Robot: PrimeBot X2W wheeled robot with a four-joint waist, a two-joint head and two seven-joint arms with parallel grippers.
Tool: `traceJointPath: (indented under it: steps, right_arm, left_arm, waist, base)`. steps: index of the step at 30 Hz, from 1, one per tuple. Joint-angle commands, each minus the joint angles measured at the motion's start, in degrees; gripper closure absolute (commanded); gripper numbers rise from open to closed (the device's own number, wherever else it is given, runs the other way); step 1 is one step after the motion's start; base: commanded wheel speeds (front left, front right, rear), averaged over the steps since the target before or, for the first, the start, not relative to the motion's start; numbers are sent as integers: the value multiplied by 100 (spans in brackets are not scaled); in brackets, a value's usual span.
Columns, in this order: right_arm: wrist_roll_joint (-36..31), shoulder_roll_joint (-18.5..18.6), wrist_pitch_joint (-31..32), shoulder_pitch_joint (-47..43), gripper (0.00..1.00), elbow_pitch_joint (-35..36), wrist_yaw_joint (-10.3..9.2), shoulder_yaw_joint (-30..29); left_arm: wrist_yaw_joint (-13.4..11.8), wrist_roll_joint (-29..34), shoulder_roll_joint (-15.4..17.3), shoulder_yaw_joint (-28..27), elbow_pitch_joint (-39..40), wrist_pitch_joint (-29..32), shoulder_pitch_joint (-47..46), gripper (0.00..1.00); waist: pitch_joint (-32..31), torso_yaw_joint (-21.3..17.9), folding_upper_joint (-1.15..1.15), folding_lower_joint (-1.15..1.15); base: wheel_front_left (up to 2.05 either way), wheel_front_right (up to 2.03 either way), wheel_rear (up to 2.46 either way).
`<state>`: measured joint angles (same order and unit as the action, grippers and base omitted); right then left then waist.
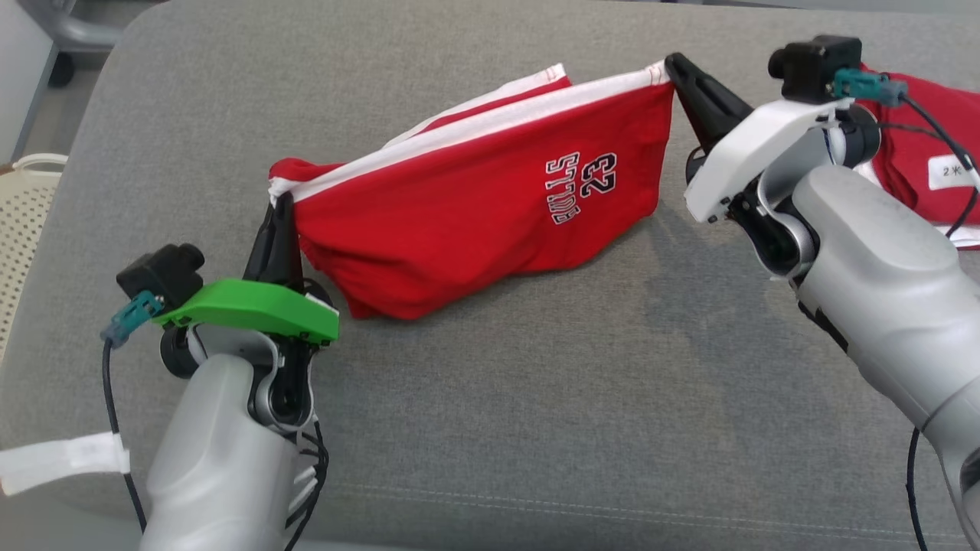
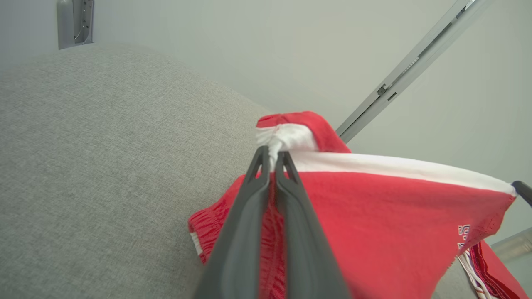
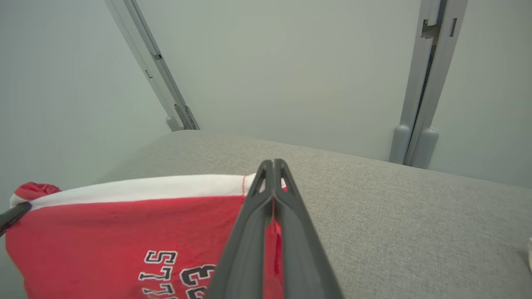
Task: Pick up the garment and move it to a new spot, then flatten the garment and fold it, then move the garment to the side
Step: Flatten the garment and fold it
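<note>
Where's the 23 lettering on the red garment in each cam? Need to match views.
Head view: lettering right of centre on the red garment, turned sideways.
Left wrist view: just a sliver near the right edge, low down.
Right wrist view: bottom edge, left of centre, partly cut off.
Shared landmark: the white band stretched between the left gripper and right gripper, each shut on a corner of the garment.

The white-banded corner of the red garment is pinched between the closed fingers of the right gripper; the band is drawn taut leftward to the left gripper; black lettering is shown below; a grey cushion is seen behind.
</note>
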<state>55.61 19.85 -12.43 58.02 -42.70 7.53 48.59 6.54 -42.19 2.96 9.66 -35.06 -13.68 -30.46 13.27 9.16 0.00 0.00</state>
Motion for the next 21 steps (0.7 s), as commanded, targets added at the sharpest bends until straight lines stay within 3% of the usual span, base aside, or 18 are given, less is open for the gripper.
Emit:
traceJointPath:
  steps: [1, 6, 12, 21]
  right_arm:
    - [5, -28, 4, 199, 100, -180, -8, 92]
    - [9, -170, -37, 863, 100, -847, -8, 487]
    - [-36, -275, -47, 1368, 100, -1591, -8, 906]
    - [-174, -439, -247, 1804, 100, -2528, -8, 1024]
  left_arm:
    - [17, -37, 24, 31, -167, 9, -232, 100]
    - [45, -180, 10, 259, -798, -28, -824, 100]
    - [68, -691, 0, 917, -1280, -54, -1295, 100]
    - [28, -1363, 2, 1815, -1585, -132, -1870, 100]
  waist:
    - [313, 312, 0, 0]
    - [576, 602, 0, 0]
    - [818, 862, 0, 0]
    - [1141, 1083, 0, 0]
  base:
    - [0, 0, 0]
    - [0, 0, 0]
    - [0, 0, 0]
    - [0, 0, 0]
